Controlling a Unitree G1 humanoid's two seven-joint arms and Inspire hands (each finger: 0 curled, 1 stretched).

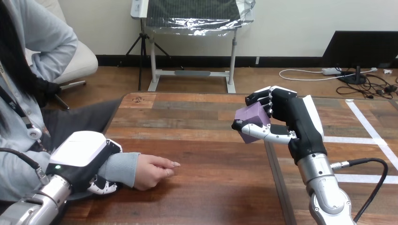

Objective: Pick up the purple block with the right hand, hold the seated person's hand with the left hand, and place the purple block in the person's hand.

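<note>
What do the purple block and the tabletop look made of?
Small purple block, held in the right hand: matte, flat faces with no glare. It could be foam, painted wood or plastic; the look does not settle which. Brown plank table: wood or wood-look laminate, with visible grain and plank seams and a low satin sheen.

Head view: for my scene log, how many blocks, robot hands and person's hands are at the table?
Purple block: 1
Robot hands: 2 (left hand, right hand)
Person's hand: 1
Total: 4
</note>
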